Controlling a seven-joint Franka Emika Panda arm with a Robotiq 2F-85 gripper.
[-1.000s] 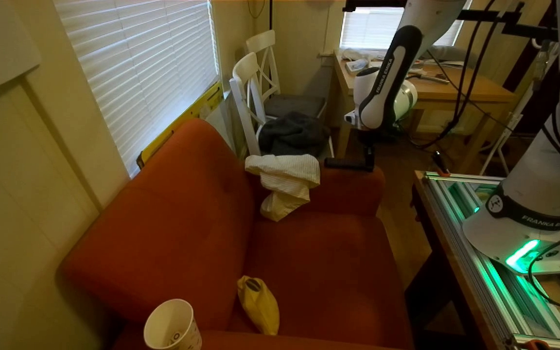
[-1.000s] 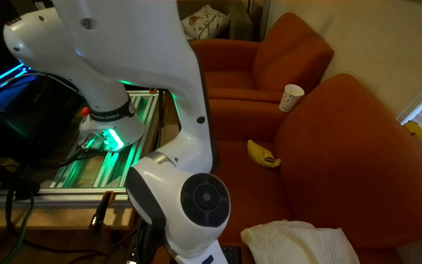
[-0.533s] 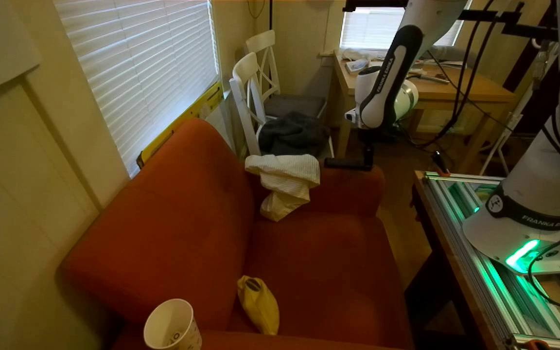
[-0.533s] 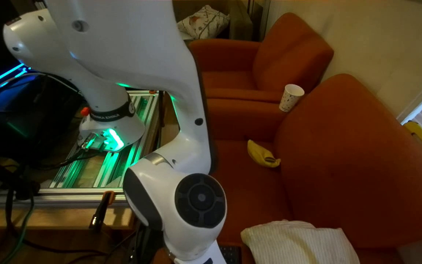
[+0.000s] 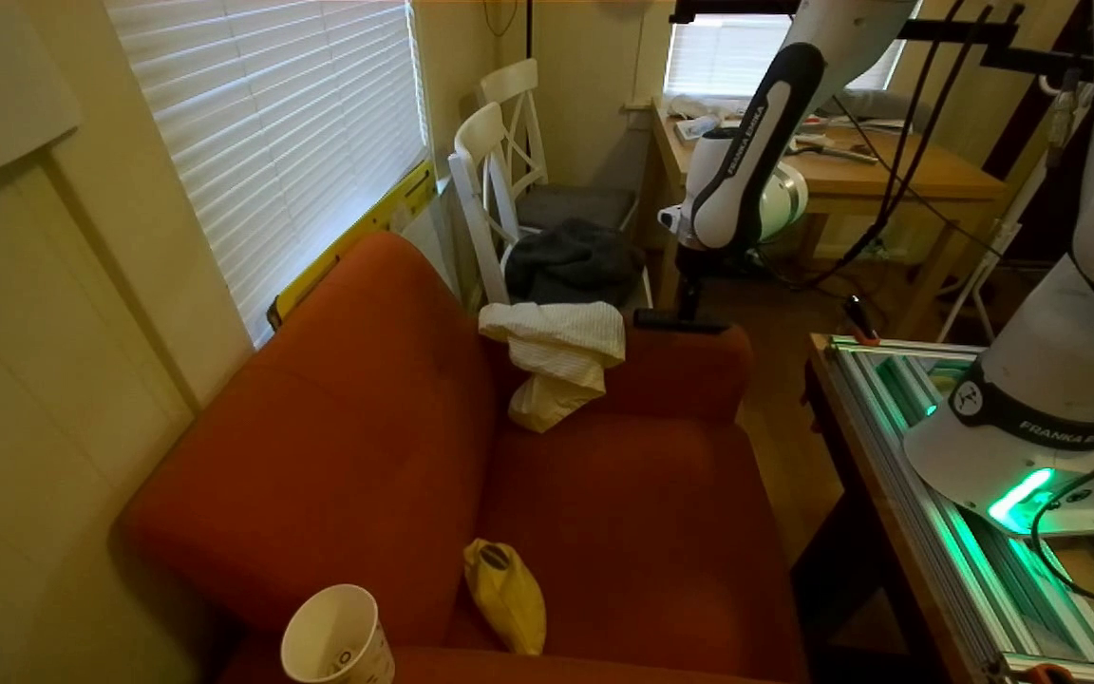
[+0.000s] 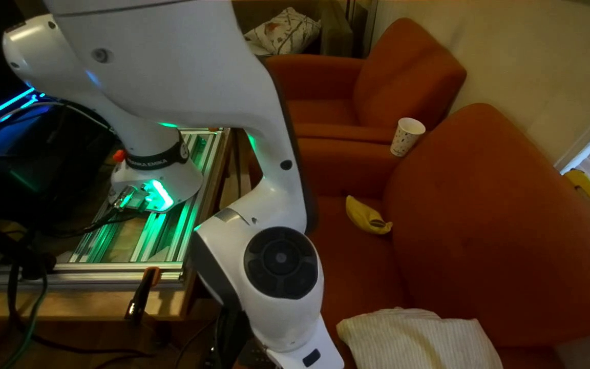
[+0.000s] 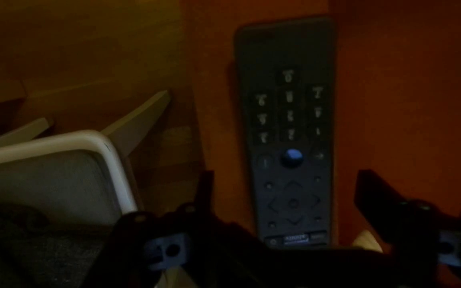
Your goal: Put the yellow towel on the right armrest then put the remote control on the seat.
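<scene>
One claw [image 7: 286, 178], spread wide over the remote control [image 7: 289, 134] lying lengthwise along the right armrest [image 5: 685, 375], presumably for pickup.

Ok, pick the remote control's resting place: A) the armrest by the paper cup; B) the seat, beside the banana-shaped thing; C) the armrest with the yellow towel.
C: in an exterior view the remote control shows as a black bar on top of the same armrest that the yellow towel is draped over.
</scene>
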